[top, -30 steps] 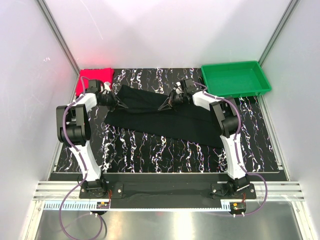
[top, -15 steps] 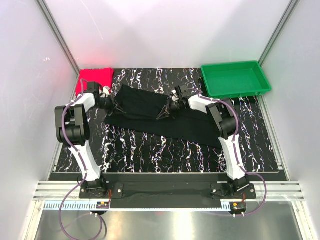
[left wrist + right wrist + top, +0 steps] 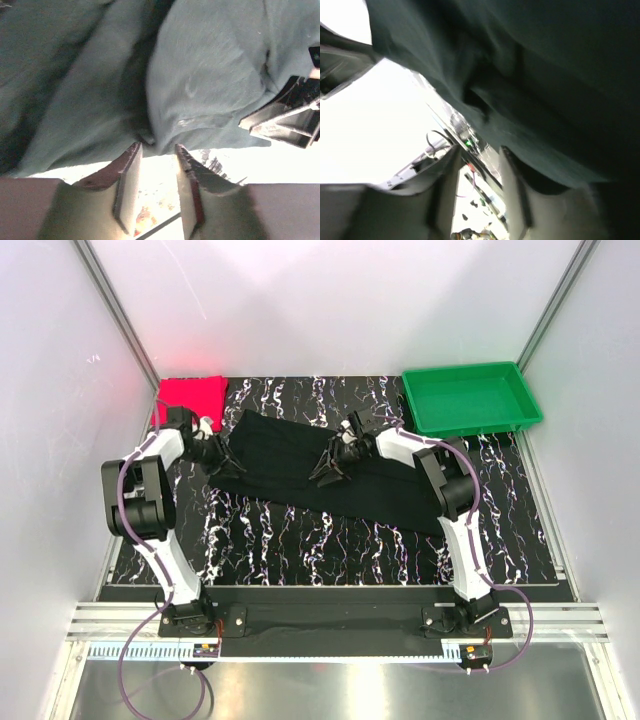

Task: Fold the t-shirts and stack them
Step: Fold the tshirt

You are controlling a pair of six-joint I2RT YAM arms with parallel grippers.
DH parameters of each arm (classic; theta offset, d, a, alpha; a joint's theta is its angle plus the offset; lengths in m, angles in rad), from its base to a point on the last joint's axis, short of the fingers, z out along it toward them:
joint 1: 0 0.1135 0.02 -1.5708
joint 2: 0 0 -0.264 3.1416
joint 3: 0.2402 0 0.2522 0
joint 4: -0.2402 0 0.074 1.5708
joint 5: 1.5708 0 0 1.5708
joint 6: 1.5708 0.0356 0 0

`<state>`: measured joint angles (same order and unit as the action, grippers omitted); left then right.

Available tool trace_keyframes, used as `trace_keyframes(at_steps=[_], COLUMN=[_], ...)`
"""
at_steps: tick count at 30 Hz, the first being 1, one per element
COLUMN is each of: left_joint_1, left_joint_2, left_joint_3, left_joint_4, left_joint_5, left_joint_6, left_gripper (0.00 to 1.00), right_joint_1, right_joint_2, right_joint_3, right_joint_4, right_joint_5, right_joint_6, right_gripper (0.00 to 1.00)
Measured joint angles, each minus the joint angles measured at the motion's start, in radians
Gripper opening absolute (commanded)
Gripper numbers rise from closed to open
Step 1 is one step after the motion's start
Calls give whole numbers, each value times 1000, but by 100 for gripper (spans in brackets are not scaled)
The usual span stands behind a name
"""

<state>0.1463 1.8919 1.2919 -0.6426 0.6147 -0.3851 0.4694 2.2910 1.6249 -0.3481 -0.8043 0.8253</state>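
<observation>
Two soft cloth t-shirts sit on the black, white-veined table (image 3: 300, 545), and both look light, limp and easy to drag out of shape. From where I stand, a pinch on a hem or doubled edge would serve better than a grab at the flat middle.

One bright pinkish-red t-shirt (image 3: 190, 395) lies folded small in the far left corner. Just beside it, the left gripper (image 3: 227, 464) hangs low at the left edge of the one black short-sleeved t-shirt (image 3: 290, 455). Its wrist view shows the jaws parted, with only bright table between them and the rolled cloth edge just past the tips.

That black shirt is spread loosely from the far left toward the right side of the table, rumpled and not yet a neat fold.

The right gripper (image 3: 326, 470) rests over the shirt's middle, jaws likewise spread. Dark cloth lies close beneath them, but I see nothing pinched.

One rigid green plastic tray (image 3: 470, 400) sits in the far right corner, apart from the cloth.
</observation>
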Motion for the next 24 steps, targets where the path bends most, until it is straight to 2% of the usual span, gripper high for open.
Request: trace_keyframes(at_steps=[2,3,6,9,12,15,16,18,20,24], left_joint_1=[4,5,6,6,6,6,6,2,-3,-23], left_joint_2=[-17,-23,-29,-25,-5,18,27,49,71,119], left_joint_3=[0,2,42,101,158,174,173,166,150,86], left_joint_4=[-11,-16,-25,-23,-7,30,47,101,168,277], left_joint_5=[-31,-42,-62,-57,-41,-4,15,57,87,101], left_joint_6=[5,4,-3,-11,-11,-13,-21,-50,-84,-153], left_gripper=[42,42,42,48,45,41,38,37,36,35], right_joint_1=[0,0,-1,-5,-8,-11,-11,-11,-10,-5], right_joint_2=[0,0,0,1,2,26,43,87,147,267], right_joint_3=[20,39,132,254,335,393,415,457,512,620], right_joint_4=[-68,-108,-221,-291,-311,-327,-335,-340,-349,-356], right_joint_5=[13,29,73,101,107,107,107,105,100,75], right_joint_6=[-44,-72,-153,-206,-233,-247,-246,-239,-221,-177], right_gripper=[59,60,60,61,59,48,37,33,22,12])
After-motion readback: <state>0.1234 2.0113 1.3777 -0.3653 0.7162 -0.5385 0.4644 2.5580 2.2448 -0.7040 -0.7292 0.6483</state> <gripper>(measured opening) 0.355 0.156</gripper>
